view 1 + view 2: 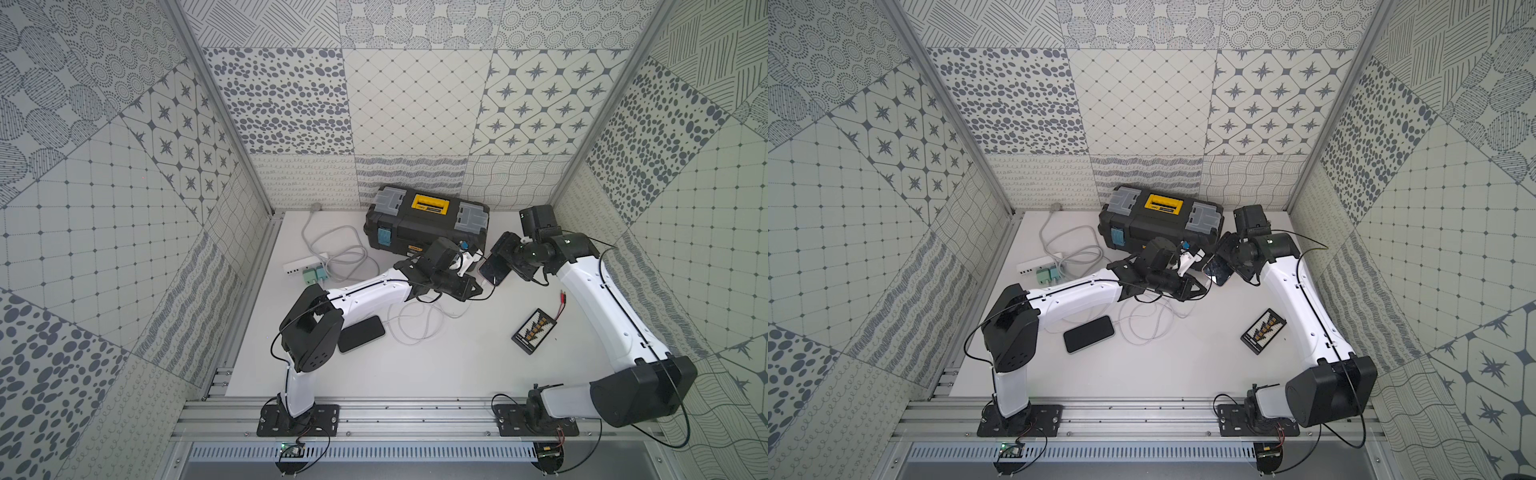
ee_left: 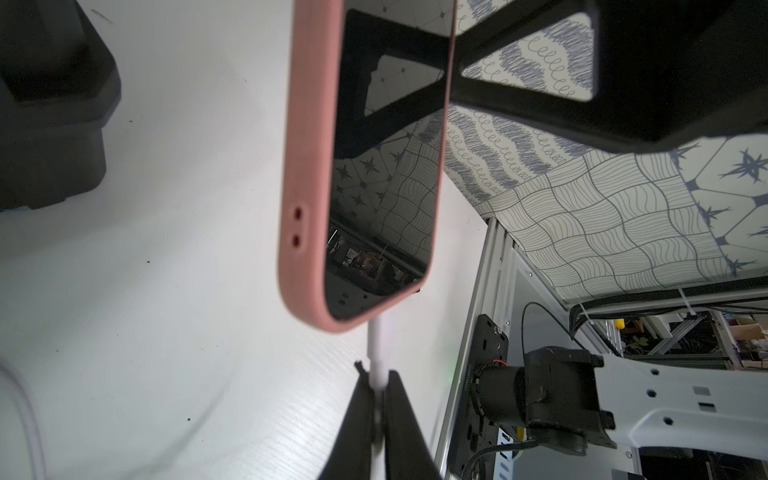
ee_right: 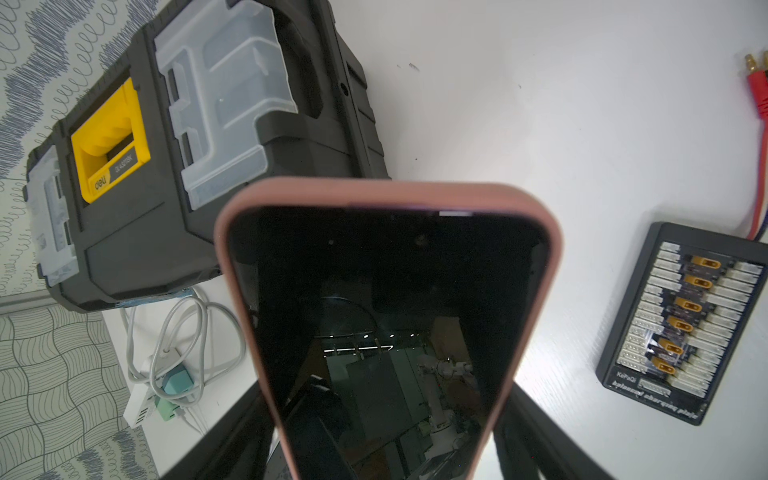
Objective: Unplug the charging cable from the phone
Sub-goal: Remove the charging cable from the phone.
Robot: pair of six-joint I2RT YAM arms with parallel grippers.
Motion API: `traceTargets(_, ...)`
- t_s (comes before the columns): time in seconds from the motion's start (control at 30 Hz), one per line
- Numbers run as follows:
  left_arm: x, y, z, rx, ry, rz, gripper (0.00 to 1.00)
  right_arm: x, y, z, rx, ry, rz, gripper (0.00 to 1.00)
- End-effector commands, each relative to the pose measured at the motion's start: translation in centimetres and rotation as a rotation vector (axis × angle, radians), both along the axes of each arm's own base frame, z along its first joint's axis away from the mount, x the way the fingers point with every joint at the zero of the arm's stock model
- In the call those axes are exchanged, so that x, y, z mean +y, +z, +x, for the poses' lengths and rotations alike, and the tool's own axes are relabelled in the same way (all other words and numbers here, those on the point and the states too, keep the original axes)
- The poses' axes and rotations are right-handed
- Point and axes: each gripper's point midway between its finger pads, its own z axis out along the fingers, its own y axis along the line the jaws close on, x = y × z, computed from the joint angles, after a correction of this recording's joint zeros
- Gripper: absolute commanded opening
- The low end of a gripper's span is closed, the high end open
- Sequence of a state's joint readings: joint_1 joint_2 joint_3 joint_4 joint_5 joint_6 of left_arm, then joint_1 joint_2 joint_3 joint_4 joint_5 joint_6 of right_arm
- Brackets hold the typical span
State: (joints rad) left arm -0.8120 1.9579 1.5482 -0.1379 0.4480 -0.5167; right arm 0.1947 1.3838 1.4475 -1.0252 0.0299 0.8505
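Observation:
My right gripper (image 1: 508,266) (image 3: 386,419) is shut on the phone (image 1: 494,270) (image 1: 1218,272) (image 3: 386,291). It grips the two long sides and holds the phone tilted above the table. The phone has a dark screen and a pink case (image 2: 307,166). The white charging cable (image 2: 377,345) runs from the phone's bottom edge, its plug still at the port. My left gripper (image 2: 376,378) (image 1: 474,287) is shut on that plug just below the phone. The cable's slack loops (image 1: 411,328) lie on the table under the left arm.
A black toolbox (image 1: 428,224) with a yellow handle stands at the back. A second dark phone (image 1: 360,334) lies by the left arm. A white power strip (image 1: 299,266) with green adapters (image 1: 313,275) sits at the left, and a black charging board (image 1: 534,330) at the right.

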Motion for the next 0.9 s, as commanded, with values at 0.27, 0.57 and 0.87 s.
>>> traceTargets(0.27,-0.4,0.4,-0.1,-0.012,-0.020,-0.010,0.02,0.6,2.5,1.1,-0.104,0.004,0.047,0.55)
traceTargets(0.57,-0.4,0.3,-0.1,-0.011,-0.020,-0.008,0.00,0.9,2.3,1.1,-0.098,0.017,0.055,0.54)
traceTargets(0.87,-0.3,0.4,-0.2,-0.015,-0.019,-0.005,0.00,1.2,2.1,1.0,-0.091,0.038,0.060,0.54)
